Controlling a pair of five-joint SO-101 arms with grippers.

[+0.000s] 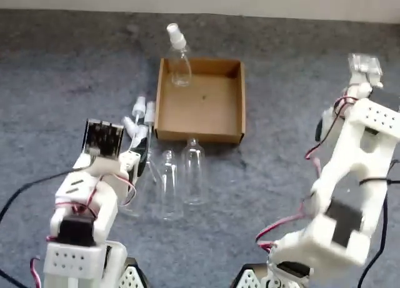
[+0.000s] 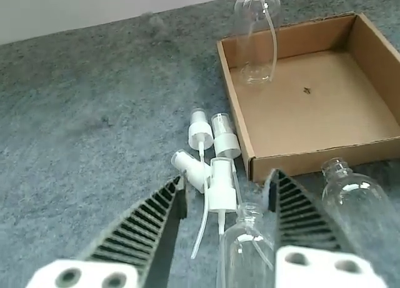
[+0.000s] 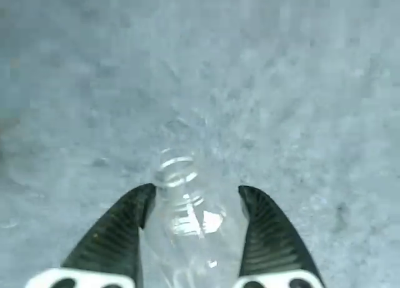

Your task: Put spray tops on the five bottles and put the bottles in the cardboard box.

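Left tool faces spray tops (bottle between).

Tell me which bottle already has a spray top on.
The upright bottle in the cardboard box; the lying bottles outside and the held bottle in the right gripper have bare necks.

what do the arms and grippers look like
The left arm and right arm are white blocky plastic links with rows of small holes and black motor blocks, trailing red, white and black cables. The left gripper and right gripper have black ribbed, tapering fingers on white bases.
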